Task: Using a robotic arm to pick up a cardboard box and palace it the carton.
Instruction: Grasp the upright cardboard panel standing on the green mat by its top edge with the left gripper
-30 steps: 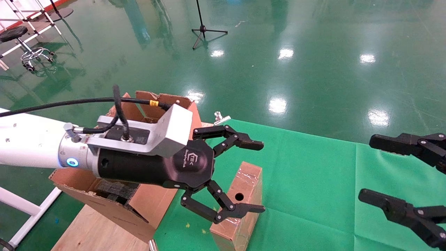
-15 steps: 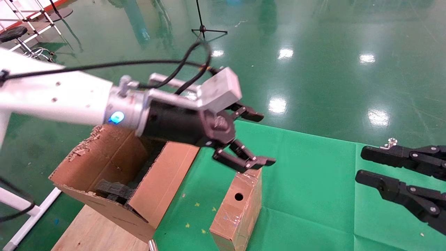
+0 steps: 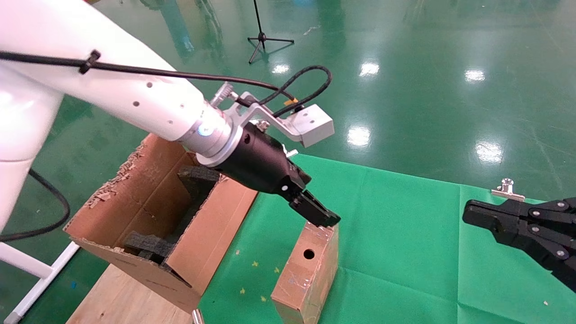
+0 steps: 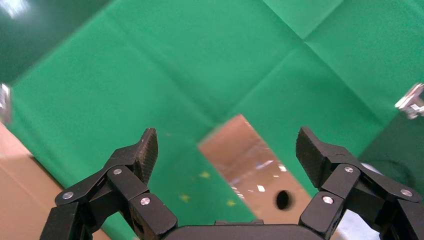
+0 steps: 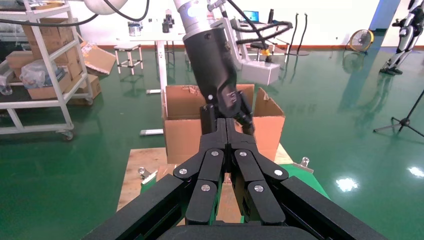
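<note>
Left gripper (image 3: 320, 216) over far end of cardboard box (image 3: 306, 270), fingers (image 4: 145, 150) spread wide, carton (image 3: 148, 234) at left; right gripper (image 3: 472, 215) parked right, fingers closed.

Left robotic arm (image 3: 135, 101) angles downward; its tool (image 4: 227, 150) has fingers spread wide. Right tool (image 5: 230, 131) is parked at right, fingers closed together.
</note>
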`<action>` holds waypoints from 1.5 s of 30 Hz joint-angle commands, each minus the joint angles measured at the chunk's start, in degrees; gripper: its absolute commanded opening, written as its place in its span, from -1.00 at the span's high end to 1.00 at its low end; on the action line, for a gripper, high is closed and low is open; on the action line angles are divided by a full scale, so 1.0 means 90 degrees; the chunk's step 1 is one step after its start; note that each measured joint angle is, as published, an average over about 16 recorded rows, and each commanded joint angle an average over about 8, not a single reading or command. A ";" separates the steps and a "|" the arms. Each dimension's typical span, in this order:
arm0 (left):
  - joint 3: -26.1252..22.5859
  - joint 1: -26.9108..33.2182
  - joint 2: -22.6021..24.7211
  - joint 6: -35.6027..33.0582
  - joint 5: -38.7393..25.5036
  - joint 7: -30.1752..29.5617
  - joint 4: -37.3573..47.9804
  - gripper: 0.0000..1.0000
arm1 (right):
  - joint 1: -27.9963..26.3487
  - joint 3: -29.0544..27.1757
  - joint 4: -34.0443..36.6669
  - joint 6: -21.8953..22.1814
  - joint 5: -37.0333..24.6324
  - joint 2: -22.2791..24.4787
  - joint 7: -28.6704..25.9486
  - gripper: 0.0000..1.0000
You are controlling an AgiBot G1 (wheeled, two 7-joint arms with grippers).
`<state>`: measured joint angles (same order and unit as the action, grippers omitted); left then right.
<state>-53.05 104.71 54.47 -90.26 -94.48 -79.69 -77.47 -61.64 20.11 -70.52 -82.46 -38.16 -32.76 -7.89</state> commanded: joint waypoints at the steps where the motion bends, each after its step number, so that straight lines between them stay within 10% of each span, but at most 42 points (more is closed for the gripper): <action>1: -0.0279 0.0170 0.0045 -0.0021 0.0065 -0.0437 -0.0005 -1.00 | 0.0000 0.0000 0.0000 0.0000 0.0000 0.0000 0.0000 1.00; 36: -0.3419 0.1291 0.0949 0.0211 0.1060 -0.2087 -0.0030 -1.00 | 0.0000 0.0000 0.0000 0.0000 0.0000 0.0000 0.0000 1.00; 38: -0.3492 0.1310 0.0986 0.0229 0.1045 -0.2109 -0.0033 -1.00 | 0.0000 0.0000 0.0000 0.0000 0.0000 0.0000 0.0000 0.80; 43: -0.3641 0.1393 0.1081 0.0239 0.1058 -0.2094 -0.0035 -1.00 | 0.0001 0.0000 0.0001 0.0001 0.0000 0.0001 0.0000 -0.45; 45: -0.3670 0.1412 0.1098 0.0240 0.1066 -0.2089 -0.0034 -0.70 | 0.0002 0.0000 0.0002 0.0001 0.0000 0.0001 0.0000 -0.90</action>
<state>-85.76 117.25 64.14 -88.11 -84.95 -98.55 -77.77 -61.63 20.11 -70.51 -82.45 -38.15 -32.75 -7.89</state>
